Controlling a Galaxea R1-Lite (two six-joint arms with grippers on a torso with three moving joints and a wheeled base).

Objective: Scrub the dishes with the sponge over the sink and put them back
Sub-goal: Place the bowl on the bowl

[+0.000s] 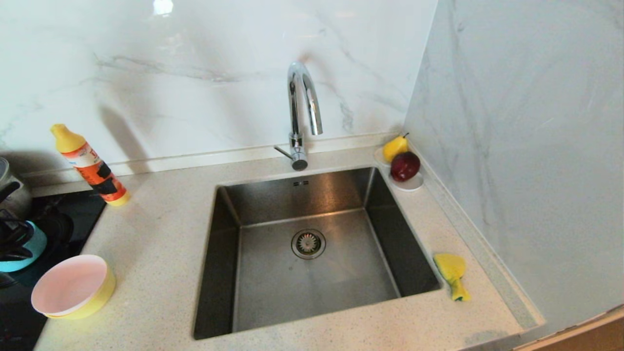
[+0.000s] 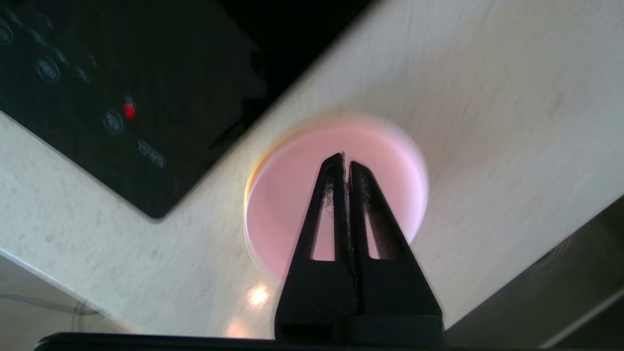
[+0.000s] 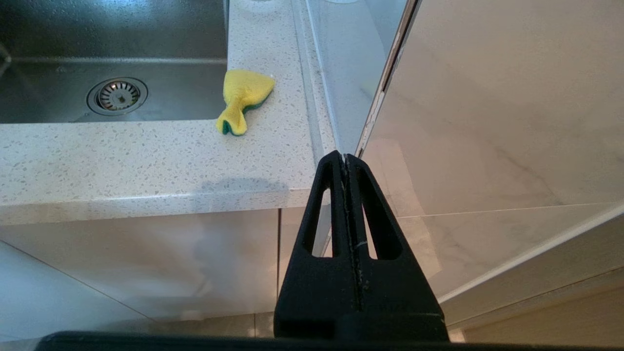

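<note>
**Operator:** Dishes: report location. The pink bowl (image 1: 70, 285) sits nested in the yellow bowl (image 1: 95, 300) at the lower left of the head frame, on the counter (image 1: 161, 243) beside the dark hob (image 1: 58, 214). A light blue bowl (image 1: 27, 251) shows at the far left edge, partly behind dark hardware. The sponge (image 1: 452, 274) lies at the lower right, just beside the rim of the sink (image 1: 312, 273).

**Technician:** Claw status?

**Operator:** In the left wrist frame, the left gripper (image 2: 345, 161) hangs above the pink bowl (image 2: 336, 195), fingers pressed together, nothing between them. The right gripper (image 3: 345, 158) is parked near the counter edge, likewise fully closed and empty, with the sponge (image 3: 242, 100) in the upper middle of its frame.

**Technician:** Hazards?

**Operator:** Judgement only. First: descending with the fingers together would push the bowl rather than straddle its wall; the bowls are light and may skid toward the hob. Second: the pink and yellow bowls are nested, so a lift may bring both, and the lower one could drop. Third: the stack stands near the counter's front edge; a sideways nudge could send it off. Fourth: the sponge is crumpled and close to the sink rim, so a poor pinch may knock it into the basin.
</note>
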